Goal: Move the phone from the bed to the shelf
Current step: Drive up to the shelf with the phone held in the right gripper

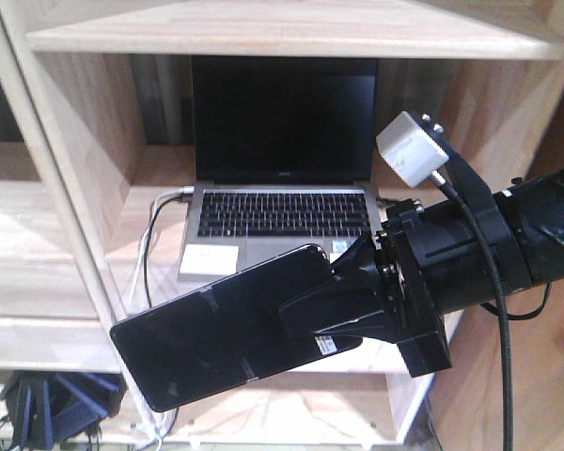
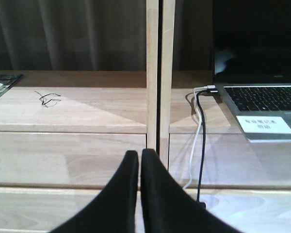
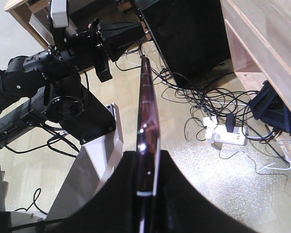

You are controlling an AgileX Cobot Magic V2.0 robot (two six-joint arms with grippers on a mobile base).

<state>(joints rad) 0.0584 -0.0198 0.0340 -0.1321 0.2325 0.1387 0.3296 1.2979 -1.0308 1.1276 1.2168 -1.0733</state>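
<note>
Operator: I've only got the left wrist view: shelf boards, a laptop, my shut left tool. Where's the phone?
Observer: The front view shows the right tool shut on the phone, in front of the shelf.
Operator: Is it down on a board yet?
Observer: No. It hangs tilted, free end lower, in front of the laptop.
Operator: Anything beneath it?
Observer: The right wrist view shows floor beyond it, with cables and a white power strip.
</note>
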